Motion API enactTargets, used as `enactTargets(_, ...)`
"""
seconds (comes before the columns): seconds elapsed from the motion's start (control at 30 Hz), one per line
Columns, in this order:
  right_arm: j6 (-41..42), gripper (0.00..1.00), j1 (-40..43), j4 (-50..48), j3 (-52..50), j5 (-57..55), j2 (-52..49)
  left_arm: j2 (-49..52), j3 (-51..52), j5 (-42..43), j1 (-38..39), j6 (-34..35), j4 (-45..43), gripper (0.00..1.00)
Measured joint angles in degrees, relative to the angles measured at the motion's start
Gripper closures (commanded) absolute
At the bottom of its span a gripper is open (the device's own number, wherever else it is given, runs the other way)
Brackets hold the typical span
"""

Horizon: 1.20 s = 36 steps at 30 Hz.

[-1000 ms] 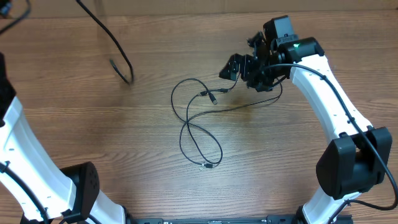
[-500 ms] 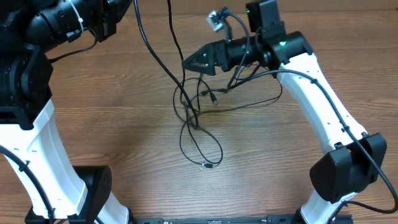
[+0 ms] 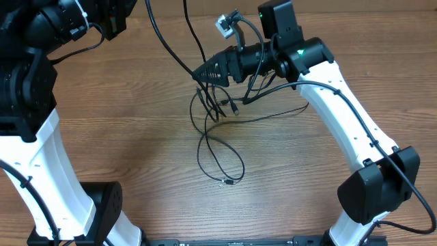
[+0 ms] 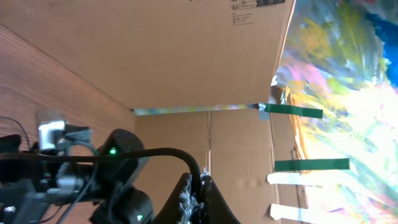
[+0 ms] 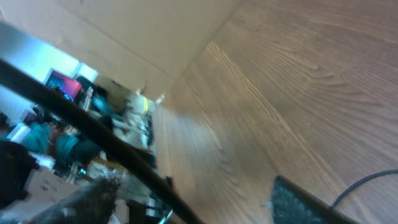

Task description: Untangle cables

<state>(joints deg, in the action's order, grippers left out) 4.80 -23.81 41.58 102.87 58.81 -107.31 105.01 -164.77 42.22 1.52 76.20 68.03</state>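
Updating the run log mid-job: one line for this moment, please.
left gripper: shut on lifted cable | right gripper: open, strand between fingers, at tangle | tangle: partly on table, not separated

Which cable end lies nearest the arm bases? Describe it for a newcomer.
On the wooden table, find the black cables tangled mid-table. Their long lower loop ends in a small plug, lying alone, unlike the upper plug near the right fingers.
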Motion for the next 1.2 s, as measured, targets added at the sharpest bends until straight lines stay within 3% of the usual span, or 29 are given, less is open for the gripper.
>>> enactTargets(0.07, 0.0, 0.85, -0.6, 0.0, 0.0, -0.9, 0.0, 0.0, 0.0, 0.1, 0.0, 0.4, -0.2, 0.96)
enactTargets(0.1, -0.2, 0.94, -0.6, -0.1, 0.0, -1.0, 0.0, 0.0, 0.0, 0.2, 0.0, 0.6, -0.2, 0.96)
enactTargets(0.13, 0.1, 0.96, -0.7, 0.0, 0.0, -1.3, 0.0, 0.0, 0.0, 0.2, 0.0, 0.7, -0.3, 0.96)
enactTargets(0.4, 1.7, 0.96, -0.7, -0.1, 0.0, -2.2, 0.0, 0.0, 0.0, 0.0, 0.0, 1.0, 0.3, 0.96)
enactTargets(0.5, 4.9, 0.96, -0.5, 0.9, 0.0, -5.7, 0.0, 0.0, 0.0, -3.1, 0.0, -2.1, 3.2, 0.90)
enactTargets(0.6, 6.8, 0.96, 0.0, 3.1, 0.0, -9.6, 0.0, 0.0, 0.0, -9.7, 0.0, -8.4, 7.4, 0.79)
enactTargets(0.73, 8.3, 0.96, 0.7, 3.8, 0.0, -13.5, 0.0, 0.0, 0.0, -21.5, 0.0, -21.9, 15.0, 0.61)
enactTargets(0.87, 8.5, 0.96, 0.6, 2.1, 0.0, -14.1, 0.0, 0.0, 0.1, -24.9, 0.0, -32.0, 17.6, 0.48)
enactTargets(0.93, 8.7, 0.96, 0.6, 0.4, 0.0, -13.0, 0.0, 0.0, 0.2, -25.4, 0.0, -35.1, 17.7, 0.50)
enactTargets(1.0, 8.7, 0.96, 0.6, -2.1, 0.0, -10.4, 0.0, 0.0, 0.2, -25.7, 0.0, -37.9, 17.8, 0.45)
enactTargets(1.2, 13.1, 0.96, 0.6, -7.7, 0.1, -6.6, 0.0, 0.0, 0.2, -21.8, 0.0, -40.0, 20.2, 0.55)
